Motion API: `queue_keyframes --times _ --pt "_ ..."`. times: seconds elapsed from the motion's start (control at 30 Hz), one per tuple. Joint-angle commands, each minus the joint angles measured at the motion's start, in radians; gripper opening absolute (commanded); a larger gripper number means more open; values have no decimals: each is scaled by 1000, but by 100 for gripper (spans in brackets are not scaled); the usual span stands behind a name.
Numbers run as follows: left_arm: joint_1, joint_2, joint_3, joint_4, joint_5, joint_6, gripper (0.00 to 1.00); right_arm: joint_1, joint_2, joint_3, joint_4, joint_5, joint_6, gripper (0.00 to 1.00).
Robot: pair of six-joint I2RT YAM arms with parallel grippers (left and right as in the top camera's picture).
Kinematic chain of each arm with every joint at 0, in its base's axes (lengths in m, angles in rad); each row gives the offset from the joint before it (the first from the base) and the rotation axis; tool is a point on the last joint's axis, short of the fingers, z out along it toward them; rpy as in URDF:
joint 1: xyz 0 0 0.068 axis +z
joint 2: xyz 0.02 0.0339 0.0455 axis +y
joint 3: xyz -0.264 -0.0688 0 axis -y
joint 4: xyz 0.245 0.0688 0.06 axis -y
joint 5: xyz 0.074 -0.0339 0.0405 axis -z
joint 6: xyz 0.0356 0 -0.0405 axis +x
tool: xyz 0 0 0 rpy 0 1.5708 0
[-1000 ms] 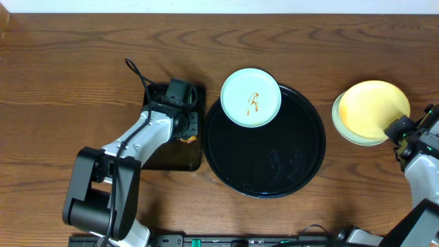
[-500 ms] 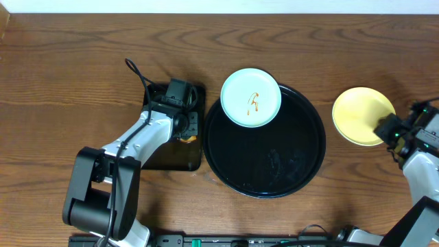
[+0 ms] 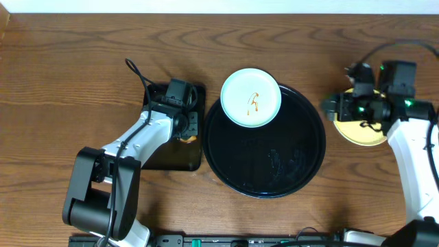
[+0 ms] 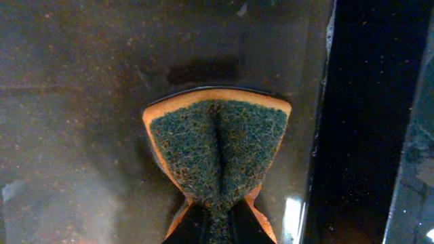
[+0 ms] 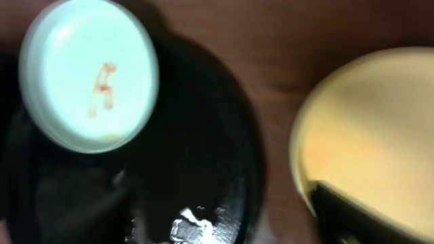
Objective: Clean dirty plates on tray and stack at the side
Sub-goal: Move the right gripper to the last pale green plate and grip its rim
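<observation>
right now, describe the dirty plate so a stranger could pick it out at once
Find the big round black tray mid-table. On its far-left rim sits a small pale mint plate. Unlike the yellow plate off to the right, it carries an orange-brown squiggle of sauce.

Overhead looks straight down; right wrist shares its tray (image 3: 264,161) and plate (image 3: 251,97).
</observation>
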Motion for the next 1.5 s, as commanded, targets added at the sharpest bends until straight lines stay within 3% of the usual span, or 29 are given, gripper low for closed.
queue_keyframes --times 0.0,0.2,0.27,0.37,0.43,0.7,1.07,1.1,1.2,1.3,1.47 --pt "5 2 -7 -6 -13 -9 8 55 -2 39 0 -33 -63 99" --pt "5 2 -7 -6 -13 -9 8 103 8 5 169 -97 80 99" --pt "5 2 -7 -8 -13 -9 8 117 23 -15 235 -97 127 92" --pt "5 2 -7 -14 -13 -8 8 137 62 -37 320 -98 158 69" --pt "5 2 -7 -24 -13 -9 8 154 106 -39 366 -98 192 63" --pt "5 2 -7 -20 -13 -9 8 232 309 -39 511 -97 192 68" --pt "5 2 -7 -24 -13 -9 8 240 554 -38 686 -150 333 56" --pt "5 2 -7 -24 -13 -9 8 240 568 -39 687 -175 334 53" --pt "5 2 -7 -24 -13 -9 8 240 592 -39 673 -183 334 29" --pt "5 2 -7 -23 -13 -9 8 240 592 -39 642 -183 333 14" --pt "5 2 -7 -24 -13 -9 8 238 574 -38 586 -183 332 1"
